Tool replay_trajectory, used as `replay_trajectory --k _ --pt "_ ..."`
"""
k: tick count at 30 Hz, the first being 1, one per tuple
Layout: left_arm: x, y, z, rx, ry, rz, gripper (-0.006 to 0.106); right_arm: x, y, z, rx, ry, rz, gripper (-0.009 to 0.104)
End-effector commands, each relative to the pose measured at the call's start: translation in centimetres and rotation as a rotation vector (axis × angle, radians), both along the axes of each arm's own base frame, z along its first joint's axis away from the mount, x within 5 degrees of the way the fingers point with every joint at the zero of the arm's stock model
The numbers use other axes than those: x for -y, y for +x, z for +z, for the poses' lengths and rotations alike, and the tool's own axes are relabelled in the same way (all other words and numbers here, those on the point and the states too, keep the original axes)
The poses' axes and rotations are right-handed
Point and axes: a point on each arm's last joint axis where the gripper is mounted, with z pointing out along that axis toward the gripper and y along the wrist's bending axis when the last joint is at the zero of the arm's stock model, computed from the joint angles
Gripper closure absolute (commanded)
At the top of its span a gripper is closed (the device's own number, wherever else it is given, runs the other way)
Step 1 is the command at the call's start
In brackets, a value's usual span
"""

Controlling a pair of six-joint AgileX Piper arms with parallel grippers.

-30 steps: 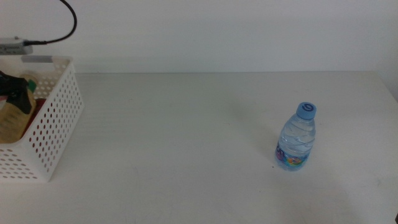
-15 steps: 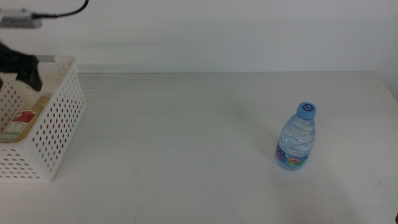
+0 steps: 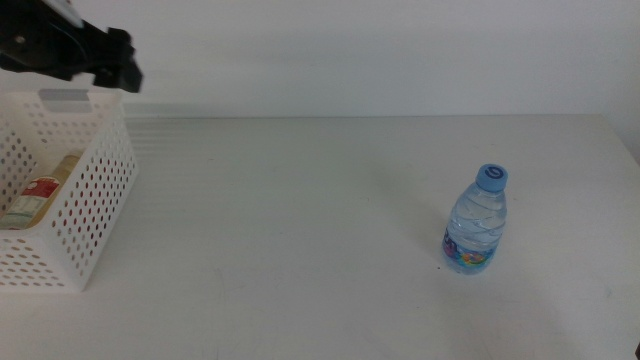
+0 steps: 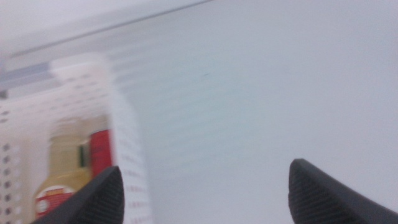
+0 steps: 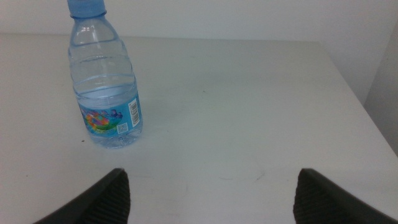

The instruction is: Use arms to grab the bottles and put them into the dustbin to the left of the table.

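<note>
— Left gripper (image 4: pixel 205 186) of mine is spread wide with nothing between the jaws, up above the far rim of the dustbin (image 3: pixel 95 215) at the left end of the table (image 3: pixel 300 230). What remains?

— One piece by my count. The yellow bottle (image 3: pixel 35 190) lies on its side inside the bin, and the left wrist view shows the red can (image 4: pixel 99 152) beside it. The water bottle (image 3: pixel 478 222) stands upright on the right side of the table, well apart from the bin.

— My right gripper (image 5: pixel 211 193) is near it, also gaping wide and holding nothing, the bottle just ahead and off to one side of the jaws. How will it handle?

— I judge it light, since it is small. Thin clear plastic, ribbed above the label, so it should give a little under the squeeze. The wall looks smooth and may slip. It could also tip if one jaw nudges it first.

— Where do I close?

— Around the body at the ribbed part above the label, below the blue cap (image 3: pixel 492 177), both jaws straddling it evenly.
</note>
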Motion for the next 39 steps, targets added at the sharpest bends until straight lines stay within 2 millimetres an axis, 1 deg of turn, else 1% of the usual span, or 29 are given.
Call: replay_trajectory --k 1,3,6,7,11,16,19,22,24,31,35,39 --pt "1.4 -2.6 2.9 0.166 -0.028 -0.031 0.018 0.0 -0.1 1.0 0.103 -0.01 0.0 0.009" --pt "2.5 -4.2 3.0 0.188 -0.034 -0.069 0.018 0.0 -0.1 1.0 0.103 -0.01 0.0 0.009" --pt "3.7 -6.4 2.4 0.212 -0.049 -0.115 0.018 0.0 -0.1 1.0 0.103 -0.01 0.0 0.009" --pt "4.0 -7.1 2.4 0.233 -0.06 -0.123 0.018 0.0 -0.1 1.0 0.103 -0.01 0.0 0.009" --pt "5.1 -10.0 1.4 0.271 -0.106 -0.17 0.018 0.0 -0.1 1.0 0.103 -0.01 0.0 0.009" --pt "6.2 -14.0 0.1 0.25 -0.19 -0.243 0.018 0.0 -0.1 1.0 0.103 -0.009 0.0 0.009" --pt "6.5 -15.9 -0.4 0.234 -0.239 -0.279 0.018 0.0 -0.1 1.0 0.103 -0.009 0.0 0.009" --pt "6.4 -16.7 -0.5 0.238 -0.245 -0.29 0.018 0.0 -0.1 1.0 0.103 -0.009 0.0 0.009" --pt "6.3 -16.9 -0.3 0.246 -0.247 -0.291 0.018 0.0 -0.1 1.0 0.103 -0.009 0.0 0.009" --pt "6.1 -17.1 -0.2 0.259 -0.23 -0.293 0.018 0.0 -0.1 1.0 0.103 -0.009 0.0 0.009" --pt "5.7 -17.7 -1.4 0.266 -0.229 -0.284 0.018 0.0 -0.1 1.0 0.103 -0.01 0.0 0.009" --pt "5.2 -18.7 -2.8 0.314 -0.257 -0.263 0.018 0.0 -0.1 1.0 0.103 -0.01 0.0 0.009"
